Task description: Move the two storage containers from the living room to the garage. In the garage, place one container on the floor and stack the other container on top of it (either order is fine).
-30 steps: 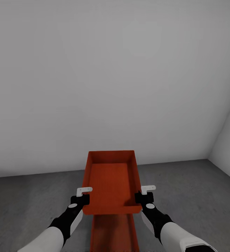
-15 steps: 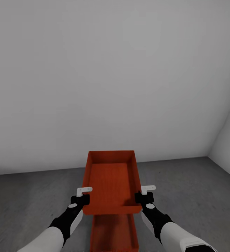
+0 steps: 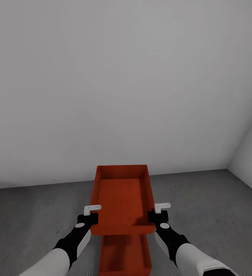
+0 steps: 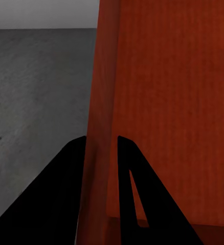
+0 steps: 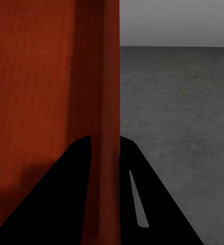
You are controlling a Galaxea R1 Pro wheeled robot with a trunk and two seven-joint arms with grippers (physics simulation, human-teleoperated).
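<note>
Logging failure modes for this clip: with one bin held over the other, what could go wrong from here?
1. The held bin sits farther forward than the bin on the floor, so lowering it now could land it offset and tipping.
2. The left gripper and right gripper each pinch only a thin side wall; uneven release could skew it.
</note>
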